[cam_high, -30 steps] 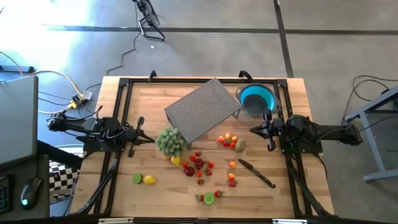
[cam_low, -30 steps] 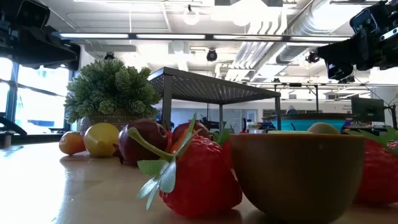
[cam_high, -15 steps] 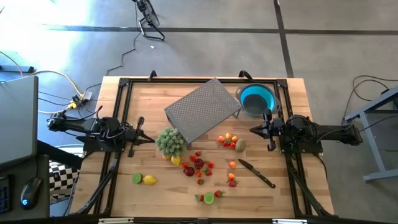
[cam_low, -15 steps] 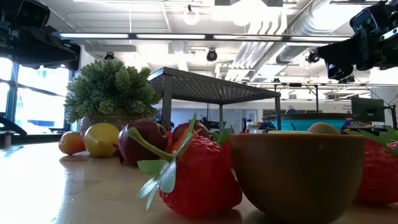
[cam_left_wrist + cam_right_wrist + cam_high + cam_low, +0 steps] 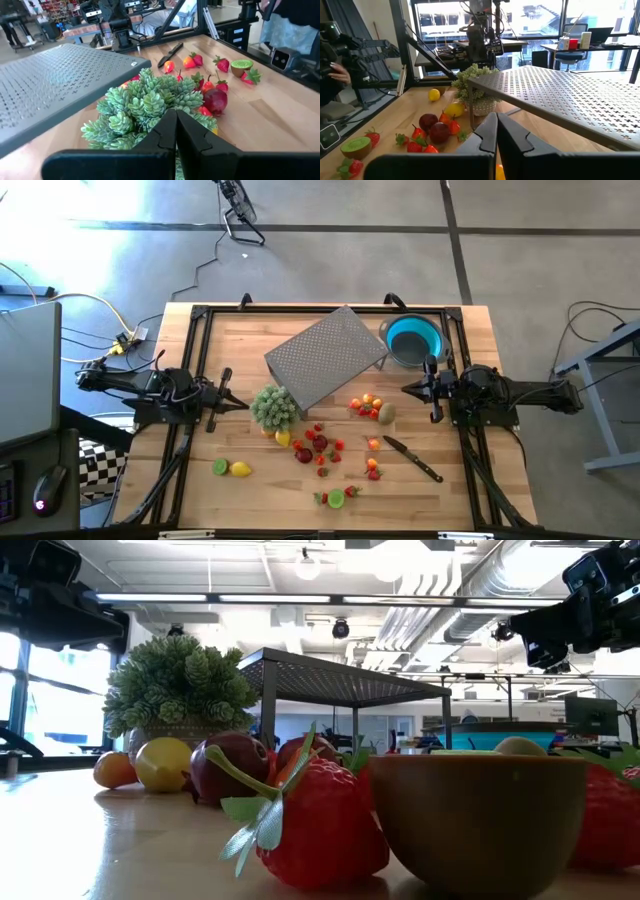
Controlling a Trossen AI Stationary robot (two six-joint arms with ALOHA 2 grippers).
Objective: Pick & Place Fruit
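Small fruit pieces lie scattered on the wooden table: a red cluster point(image 5: 316, 445), an orange and brownish-green group point(image 5: 372, 408), a lime and a lemon point(image 5: 232, 468) at the near left, a halved green piece with strawberries point(image 5: 337, 498) by the near edge. The blue bowl point(image 5: 413, 340) stands at the far right. My left gripper point(image 5: 243, 405) is shut at the table's left, pointing level at a small green potted plant point(image 5: 274, 407). My right gripper point(image 5: 407, 389) is shut at the table's right, pointing level toward the fruit. Neither touches anything.
A grey perforated metal shelf point(image 5: 325, 357) stands on legs over the table's middle far part. A black-handled knife point(image 5: 412, 458) lies near the right. A person's hand point(image 5: 340, 75) shows beyond the table's edge. Free wood lies at the near left.
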